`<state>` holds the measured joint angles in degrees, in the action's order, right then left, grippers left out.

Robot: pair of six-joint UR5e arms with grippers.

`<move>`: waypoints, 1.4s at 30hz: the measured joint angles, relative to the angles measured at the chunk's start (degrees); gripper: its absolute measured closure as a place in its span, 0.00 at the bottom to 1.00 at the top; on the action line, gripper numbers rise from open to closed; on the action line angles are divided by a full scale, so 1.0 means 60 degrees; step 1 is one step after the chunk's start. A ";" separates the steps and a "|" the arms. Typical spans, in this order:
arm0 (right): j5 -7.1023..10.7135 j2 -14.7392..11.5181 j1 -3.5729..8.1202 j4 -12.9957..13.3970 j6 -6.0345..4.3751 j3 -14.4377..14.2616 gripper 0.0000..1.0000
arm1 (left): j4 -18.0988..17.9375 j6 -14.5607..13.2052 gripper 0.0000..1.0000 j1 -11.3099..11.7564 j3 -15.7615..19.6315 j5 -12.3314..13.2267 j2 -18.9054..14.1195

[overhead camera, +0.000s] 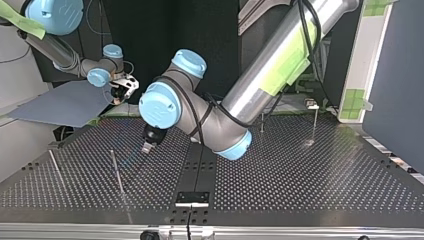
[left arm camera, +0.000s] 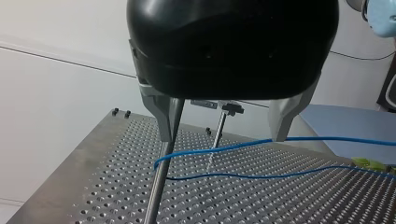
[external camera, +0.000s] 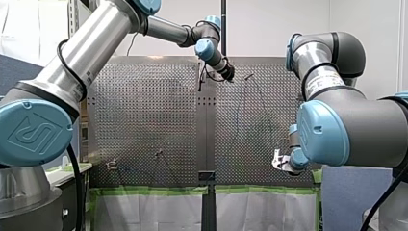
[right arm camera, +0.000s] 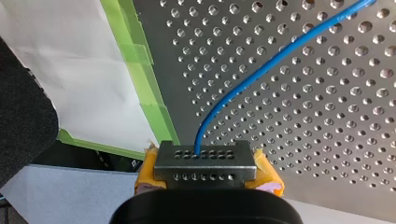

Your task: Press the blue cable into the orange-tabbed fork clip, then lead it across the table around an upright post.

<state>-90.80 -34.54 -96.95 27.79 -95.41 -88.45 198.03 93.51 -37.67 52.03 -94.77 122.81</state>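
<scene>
In the left wrist view the blue cable [left arm camera: 243, 145] bends in a loop around a thin upright post [left arm camera: 156, 196] and runs back the way it came. My left gripper [left arm camera: 224, 135] hangs open just above that loop, its metal fingers [left arm camera: 166, 119] on either side of the upper strand. A second post with a black top [left arm camera: 219, 133] stands further ahead. My right gripper [right arm camera: 205, 161], with yellow pads, is shut on the blue cable [right arm camera: 261, 70] beside the table's taped edge. A small clip [external camera: 111, 165] sits near the front view's left; no orange tab shows on it.
The perforated table [overhead camera: 300, 175] carries several thin upright posts [overhead camera: 117, 172]. Green tape [right arm camera: 149, 88] lines the table edge beside my right gripper [external camera: 276, 161]. My left arm [overhead camera: 270, 65] stretches low across the plate toward the top view's left.
</scene>
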 joint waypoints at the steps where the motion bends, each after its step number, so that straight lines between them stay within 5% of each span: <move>1: 0.0000 0.0001 -0.0002 0.0002 0.0001 0.0000 1.00 | 0.0000 0.0000 0.00 -0.0003 0.0001 -0.0001 0.0000; 14: -0.0001 0.0004 -0.0011 0.0003 0.0005 0.0003 1.00 | -0.0299 0.0017 0.00 -0.0051 0.0534 -0.0022 -0.0586; 35: 0.0000 0.0005 -0.0032 -0.0001 0.0005 0.0059 1.00 | -0.2218 0.1198 0.00 0.0037 0.2459 -0.0853 -0.2509; 42: 0.0000 0.0002 -0.0047 -0.0002 0.0026 0.0061 1.00 | -0.2793 0.1150 0.00 0.0056 0.3034 -0.0918 -0.3083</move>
<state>-90.80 -34.52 -97.23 27.78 -95.25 -88.09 181.27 100.41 -37.33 70.24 -100.28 104.31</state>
